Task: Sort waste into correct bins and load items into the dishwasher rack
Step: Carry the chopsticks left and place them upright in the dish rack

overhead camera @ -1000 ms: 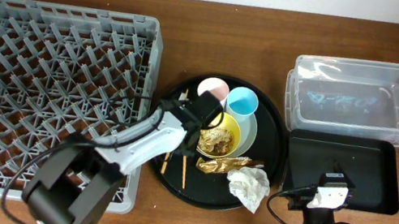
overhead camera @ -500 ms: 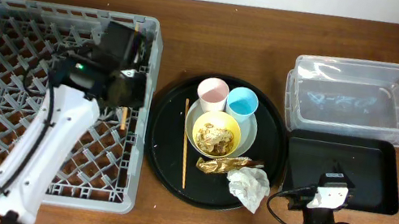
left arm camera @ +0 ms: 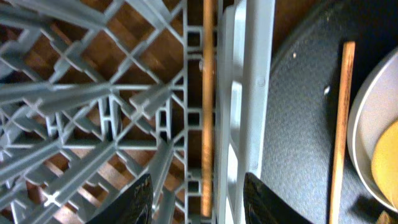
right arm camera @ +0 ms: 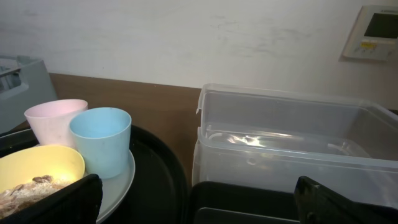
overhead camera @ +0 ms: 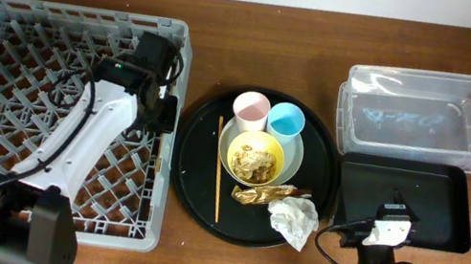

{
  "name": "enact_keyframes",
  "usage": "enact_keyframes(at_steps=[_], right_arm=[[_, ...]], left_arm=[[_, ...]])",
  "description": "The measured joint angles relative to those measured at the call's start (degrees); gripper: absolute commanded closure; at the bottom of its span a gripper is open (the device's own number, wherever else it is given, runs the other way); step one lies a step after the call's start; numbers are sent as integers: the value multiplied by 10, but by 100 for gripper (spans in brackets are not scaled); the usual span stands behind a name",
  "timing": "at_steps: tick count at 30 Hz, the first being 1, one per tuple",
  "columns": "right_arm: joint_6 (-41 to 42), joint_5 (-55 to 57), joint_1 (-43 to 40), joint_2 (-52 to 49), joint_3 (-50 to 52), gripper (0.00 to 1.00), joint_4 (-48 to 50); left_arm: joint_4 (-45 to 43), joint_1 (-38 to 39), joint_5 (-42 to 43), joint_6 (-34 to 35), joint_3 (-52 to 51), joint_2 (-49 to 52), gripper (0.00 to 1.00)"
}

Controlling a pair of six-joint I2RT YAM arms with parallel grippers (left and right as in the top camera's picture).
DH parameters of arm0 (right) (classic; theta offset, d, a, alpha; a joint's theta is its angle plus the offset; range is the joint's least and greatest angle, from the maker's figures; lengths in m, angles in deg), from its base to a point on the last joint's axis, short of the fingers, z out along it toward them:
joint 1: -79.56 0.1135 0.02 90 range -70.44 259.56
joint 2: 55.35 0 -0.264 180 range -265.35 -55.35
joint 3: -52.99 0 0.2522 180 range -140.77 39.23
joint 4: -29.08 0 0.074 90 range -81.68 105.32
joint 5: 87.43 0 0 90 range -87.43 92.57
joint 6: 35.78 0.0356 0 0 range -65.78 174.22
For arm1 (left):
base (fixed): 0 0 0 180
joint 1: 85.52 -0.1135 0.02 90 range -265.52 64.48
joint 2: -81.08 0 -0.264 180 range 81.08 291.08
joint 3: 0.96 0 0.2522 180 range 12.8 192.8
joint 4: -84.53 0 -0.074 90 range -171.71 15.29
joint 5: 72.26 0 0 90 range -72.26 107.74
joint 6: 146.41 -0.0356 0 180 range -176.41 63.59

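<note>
My left gripper (overhead camera: 160,121) is open over the right edge of the grey dishwasher rack (overhead camera: 25,114). In the left wrist view one wooden chopstick (left arm camera: 207,106) lies on the rack floor along its right wall (left arm camera: 245,93), between my spread fingers (left arm camera: 202,205). The other chopstick (overhead camera: 217,168) lies on the round black serving tray (overhead camera: 199,145); it also shows in the left wrist view (left arm camera: 340,124). The pink cup (overhead camera: 251,109), blue cup (overhead camera: 286,120) and yellow bowl (overhead camera: 236,156) with food scraps (overhead camera: 255,162) sit on the pale plate (overhead camera: 297,154). My right gripper (overhead camera: 391,227) is open over the black tray (overhead camera: 442,202).
The gold foil wrapper (overhead camera: 262,193) and white napkin (overhead camera: 294,218) lie at the serving tray's front. The clear tub (overhead camera: 423,117) stands behind the black tray. In the right wrist view the tub (right arm camera: 292,143) is ahead, with the cups (right arm camera: 99,140) to the left.
My left arm carried one chopstick from the serving tray to the rack. The gripper has opened and the chopstick now lies along the rack's right wall. The right arm has not moved.
</note>
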Motion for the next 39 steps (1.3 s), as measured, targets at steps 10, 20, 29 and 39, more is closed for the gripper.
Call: enact_keyframes(at_steps=[10,20,29,39], right_arm=[[0,0,0,0,0,1,0],[0,0,0,0,0,1,0],[0,0,0,0,0,1,0],[1,0,0,0,0,1,0]], left_arm=[[63,43,227,1,51,-160,50],[-44,223,121,151,-120,-149,67],[-213,277,41,269,-261,-122,67],[-265,277,5,274,-262,-28,68]])
